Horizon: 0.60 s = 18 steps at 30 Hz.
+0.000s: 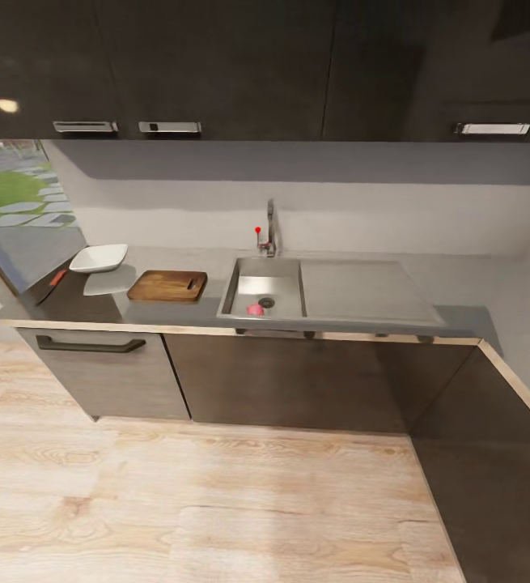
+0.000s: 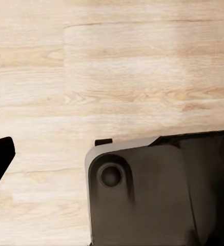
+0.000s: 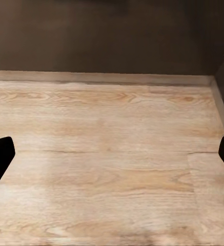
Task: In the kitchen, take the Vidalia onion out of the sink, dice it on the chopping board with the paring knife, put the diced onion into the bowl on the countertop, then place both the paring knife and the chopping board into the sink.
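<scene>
Onion (image 1: 254, 309) lies in the sink (image 1: 240, 275) near the drain; board (image 1: 167, 285), bowl (image 1: 99, 257) and knife (image 1: 57, 278) sit left on the countertop (image 1: 491, 291). Right gripper (image 3: 112, 154): fingers wide apart, empty. Left gripper: spread cannot be determined.

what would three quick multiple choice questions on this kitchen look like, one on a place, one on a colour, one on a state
1. Where is the onion?
A. in the sink
B. on the board
C. in the bowl

2. What colour is the bowl?
A. red
B. white
C. brown

3. What lies on the chopping board?
A. diced onion
B. the knife
C. nothing

Answers:
1 A, the small pink ball sits in the sink basin beside the drain.
2 B, the dish on the countertop left of the board is white.
3 C, the board's brown top is bare; the red-handled knife lies apart, near the counter's left end.
</scene>
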Tool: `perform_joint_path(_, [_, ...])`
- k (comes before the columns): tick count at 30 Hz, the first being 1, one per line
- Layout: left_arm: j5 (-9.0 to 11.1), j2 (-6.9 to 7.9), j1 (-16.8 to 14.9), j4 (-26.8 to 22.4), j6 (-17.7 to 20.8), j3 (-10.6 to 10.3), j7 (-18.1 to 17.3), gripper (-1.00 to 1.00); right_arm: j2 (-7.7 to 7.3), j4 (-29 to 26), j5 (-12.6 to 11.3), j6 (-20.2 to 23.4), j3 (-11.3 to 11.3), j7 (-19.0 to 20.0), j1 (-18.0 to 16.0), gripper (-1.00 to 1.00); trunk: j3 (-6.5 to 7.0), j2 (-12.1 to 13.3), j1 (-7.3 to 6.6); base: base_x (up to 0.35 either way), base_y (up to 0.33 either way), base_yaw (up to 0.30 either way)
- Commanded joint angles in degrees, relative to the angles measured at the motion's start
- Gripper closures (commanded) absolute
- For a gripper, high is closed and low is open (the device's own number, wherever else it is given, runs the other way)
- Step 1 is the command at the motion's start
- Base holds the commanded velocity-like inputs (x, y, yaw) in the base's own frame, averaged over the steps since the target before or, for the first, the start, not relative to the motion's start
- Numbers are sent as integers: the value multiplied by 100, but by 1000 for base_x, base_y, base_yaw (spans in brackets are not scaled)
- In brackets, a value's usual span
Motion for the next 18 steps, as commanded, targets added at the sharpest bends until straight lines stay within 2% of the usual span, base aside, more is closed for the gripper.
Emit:
perform_joint_path(1, [10,1,2,-133,0,-21,148,-100,-43,4,-4,-13,68,-37,42,-100,-9,-10,3,0,0,0])
perform_joint_path(3, [9,-9,2,-401,24,-17,372,-100,-87,4,-4,-13,67,-31,96,-100,-9,-10,3,0,0,0])
perform_joint_path(5, [4,-35,0,-864,228,-15,601,-100,-133,4,-2,-13,67,-32,131,-100,-9,-10,3,0,0,0])
perform_joint_path(8, [-3,-75,0,-2020,1386,-22,737,-100,-179,-2,4,-13,67,-33,170,-100,-9,-10,3,0,0,0])
perform_joint_path(9, [-4,-78,0,-2214,1594,-26,744,-100,-187,-2,4,-13,67,-33,172,-100,-9,-10,3,0,0,0])
perform_joint_path(10, [-4,-86,1,-2789,2176,-37,754,-100,-223,-5,1,-13,67,-36,177,-100,-9,-10,3,0,0,0])
perform_joint_path(11, [-5,-93,0,-3146,2504,-47,758,-100,-249,-8,0,-13,67,-38,178,-100,-9,-10,3,0,0,0])
perform_joint_path(13, [-10,-162,1,-3825,3043,-63,761,-100,-279,-11,-4,-13,66,-41,180,-100,-9,-10,3,0,0,0])
perform_joint_path(14, [-13,-195,0,-3989,3173,-65,762,-100,-282,-11,-6,-13,66,-41,180,-100,-9,-10,3,0,0,0])
perform_joint_path(16, [-23,-291,2,-4606,3747,-75,763,-100,-290,-12,-10,-13,66,-42,181,-100,-9,-10,3,0,0,0])
perform_joint_path(17, [-25,-306,1,-4761,3918,-82,763,-100,-289,-12,-10,-13,66,-42,181,-100,-9,-10,3,0,0,0])
perform_joint_path(18, [-28,-331,2,-5076,4287,-97,761,-100,-289,-13,-11,-13,66,-42,181,-100,-9,-10,3,0,0,0])
